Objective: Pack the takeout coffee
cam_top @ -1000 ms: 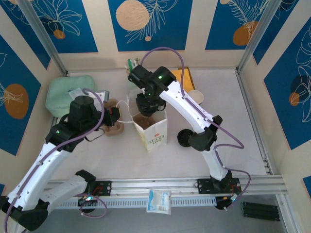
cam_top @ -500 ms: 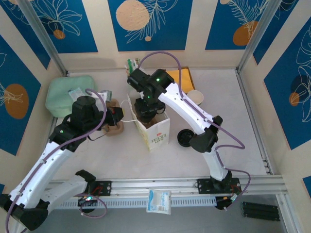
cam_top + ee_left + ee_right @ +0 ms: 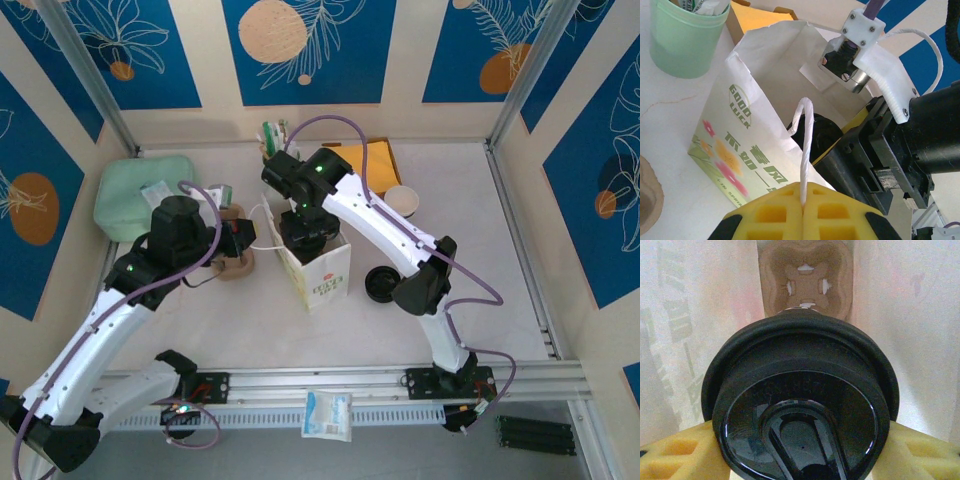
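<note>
A white paper bag (image 3: 322, 272) with green print stands mid-table, its mouth open. My left gripper (image 3: 243, 238) is shut on the bag's white string handle (image 3: 804, 145), pinched between the yellow fingers (image 3: 775, 210). My right gripper (image 3: 305, 225) reaches down into the bag mouth and is shut on the takeout coffee (image 3: 800, 400). The coffee's black lid faces the right wrist camera, with a yellow finger (image 3: 675, 455) on each side and the paper body hidden beneath. Below the coffee, a brown pulp carrier (image 3: 807, 280) lies on the bag's floor.
A second pulp carrier (image 3: 235, 262) sits left of the bag, under my left wrist. A green tub of sachets (image 3: 685, 35) stands behind the bag. A loose cup (image 3: 404, 198), a black lid (image 3: 380, 283), an orange box (image 3: 372, 160) and a mint cushion (image 3: 140, 195) lie around.
My right gripper has sunk deeper into the bag with the coffee, now covering the bag mouth. The bag has shifted slightly right. My left gripper still holds the handle.
</note>
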### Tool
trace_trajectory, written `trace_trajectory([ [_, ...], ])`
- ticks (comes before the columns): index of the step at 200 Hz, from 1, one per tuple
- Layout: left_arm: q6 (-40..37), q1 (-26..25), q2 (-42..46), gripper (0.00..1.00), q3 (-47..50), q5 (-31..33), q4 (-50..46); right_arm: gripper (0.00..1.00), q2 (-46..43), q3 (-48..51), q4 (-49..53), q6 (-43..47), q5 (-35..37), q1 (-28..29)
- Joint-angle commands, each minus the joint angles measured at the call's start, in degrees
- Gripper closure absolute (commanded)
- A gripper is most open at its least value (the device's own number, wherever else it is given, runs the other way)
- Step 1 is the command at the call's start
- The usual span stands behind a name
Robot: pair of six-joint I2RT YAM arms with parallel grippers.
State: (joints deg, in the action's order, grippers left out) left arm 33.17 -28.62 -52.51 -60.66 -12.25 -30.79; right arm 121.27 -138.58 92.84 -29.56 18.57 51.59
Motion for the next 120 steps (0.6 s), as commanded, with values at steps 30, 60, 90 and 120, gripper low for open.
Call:
trace_trajectory([
  [30,0.0,0.4,-0.3,0.98,-0.3,-1.0,1.2,0.39,0.3,1.8,8.7,-1.2,-0.4,0.1],
  [60,-0.2,0.4,-0.1,0.98,-0.2,-0.9,1.1,0.39,1.8,1.5,8.7,-1.3,0.2,0.4],
  [90,-0.3,0.4,0.0,0.98,-0.2,-0.8,0.9,0.40,3.0,1.3,8.6,-1.4,0.6,0.8],
  [120,-0.2,0.4,0.1,0.98,-0.2,-0.8,0.9,0.41,3.6,2.5,8.1,-1.5,1.0,1.0],
])
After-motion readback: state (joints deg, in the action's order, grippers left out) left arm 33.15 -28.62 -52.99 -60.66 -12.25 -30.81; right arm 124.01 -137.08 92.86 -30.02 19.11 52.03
